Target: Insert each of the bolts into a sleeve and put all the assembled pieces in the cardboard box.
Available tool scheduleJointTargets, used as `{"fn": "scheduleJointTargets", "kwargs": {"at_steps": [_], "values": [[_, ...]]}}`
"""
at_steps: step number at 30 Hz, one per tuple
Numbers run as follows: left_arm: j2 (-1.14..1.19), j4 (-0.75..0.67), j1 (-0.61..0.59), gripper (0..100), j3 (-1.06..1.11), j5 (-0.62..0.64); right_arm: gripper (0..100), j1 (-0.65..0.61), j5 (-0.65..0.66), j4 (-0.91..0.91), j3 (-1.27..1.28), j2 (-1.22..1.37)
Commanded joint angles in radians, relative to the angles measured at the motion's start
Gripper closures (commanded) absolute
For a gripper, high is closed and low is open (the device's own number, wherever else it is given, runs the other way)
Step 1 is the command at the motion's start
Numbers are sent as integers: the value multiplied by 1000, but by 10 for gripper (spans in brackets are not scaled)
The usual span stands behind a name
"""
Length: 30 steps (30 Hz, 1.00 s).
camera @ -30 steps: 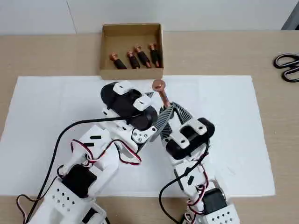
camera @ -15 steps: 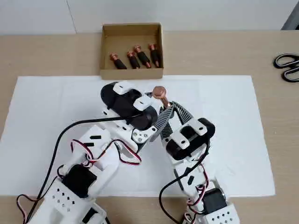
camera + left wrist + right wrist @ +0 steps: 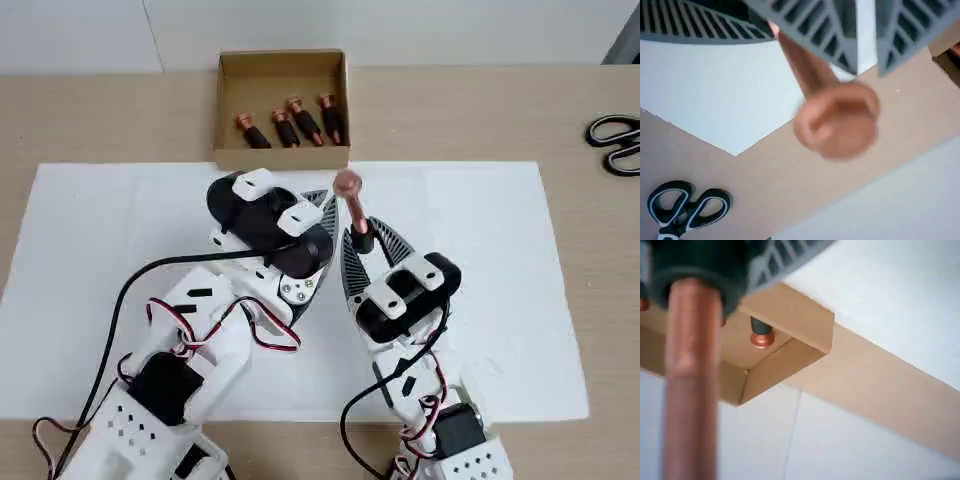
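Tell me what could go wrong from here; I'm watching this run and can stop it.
The bolt stands far out of the sleeve held in the right gripper; it might slip out on the way to the cardboard box. The left gripper sits close beside the bolt's head and could knock it.

I see both arms side by side, each reaching forward from its base. My left arm (image 3: pixel 190 340) angles in toward the other one, its wrist (image 3: pixel 268 222) tilted, and the left gripper (image 3: pixel 323 203) has its fingers (image 3: pixel 810 30) a little apart, with a narrow gap between the tips. My right arm (image 3: pixel 425 400) angles forward and in to the left, and the right gripper (image 3: pixel 361 232) is clamped on a sleeve (image 3: pixel 361 241) at its fingertips. The 2 grippers sit just beside each other
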Motion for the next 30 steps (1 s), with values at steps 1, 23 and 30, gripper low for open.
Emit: {"fn": "scheduleJointTargets", "kwargs": {"at_steps": [1,23,30], "values": [[-3,-2,3,993,-50,0,994,2,8,-28,-15,-16],[-298,5,-482,993,182,0,995,166,6,163,-163,36],[-623,0,-491,993,426,0,995,249,5,294,-500,380]]}}
